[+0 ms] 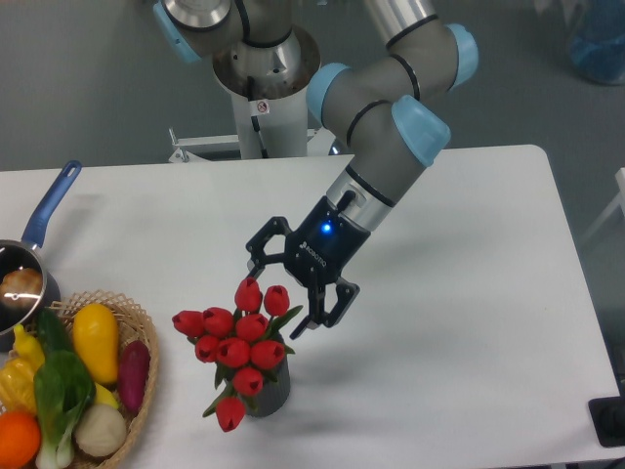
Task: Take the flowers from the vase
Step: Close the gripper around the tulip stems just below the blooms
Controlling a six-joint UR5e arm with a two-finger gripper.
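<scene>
Sitting in the dark ribbed vase near the table's front edge: red tulips, a light, soft bunch, buds crushable and spreading wider than the vase; the best hold is probably the gathered stems under the heads. Hovering at the bunch's upper right: gripper, fingers spread wide, gripping nothing, one fingertip seeming to be brushing a leaf. Lying to the left: wicker basket of vegetables, blue-handled saucepan.
</scene>
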